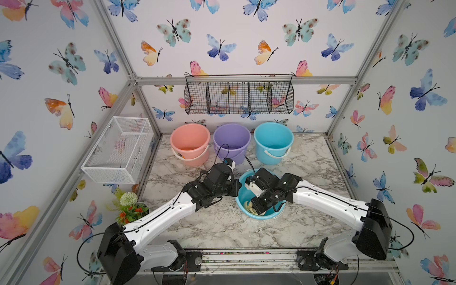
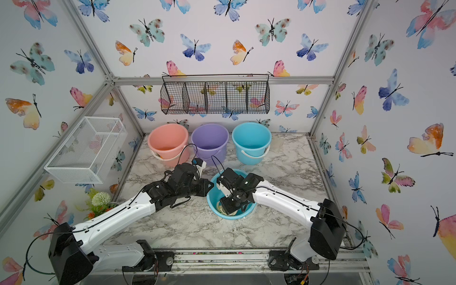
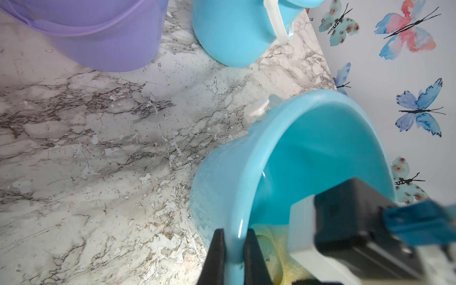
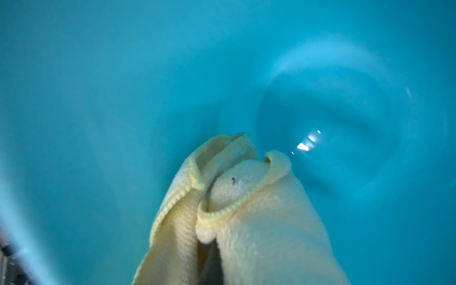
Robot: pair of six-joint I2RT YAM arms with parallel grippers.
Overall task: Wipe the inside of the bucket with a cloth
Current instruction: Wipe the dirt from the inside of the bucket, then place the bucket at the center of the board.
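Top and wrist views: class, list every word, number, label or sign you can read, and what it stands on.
None readable: front blue bucket, cloth, black basket and butterfly wallpaper show no text.
Orange patch on the pink bucket: too small to read.

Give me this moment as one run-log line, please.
left gripper: shut on bucket rim | right gripper: shut on cloth inside bucket | step: interior wipe

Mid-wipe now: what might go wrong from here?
1. The left gripper pinches only the thin rim of the bucket; a hard wipe may pull it free and shift the bucket.
2. The cloth is bunched in the shut right gripper, so it may slip out or wipe with just one fold.
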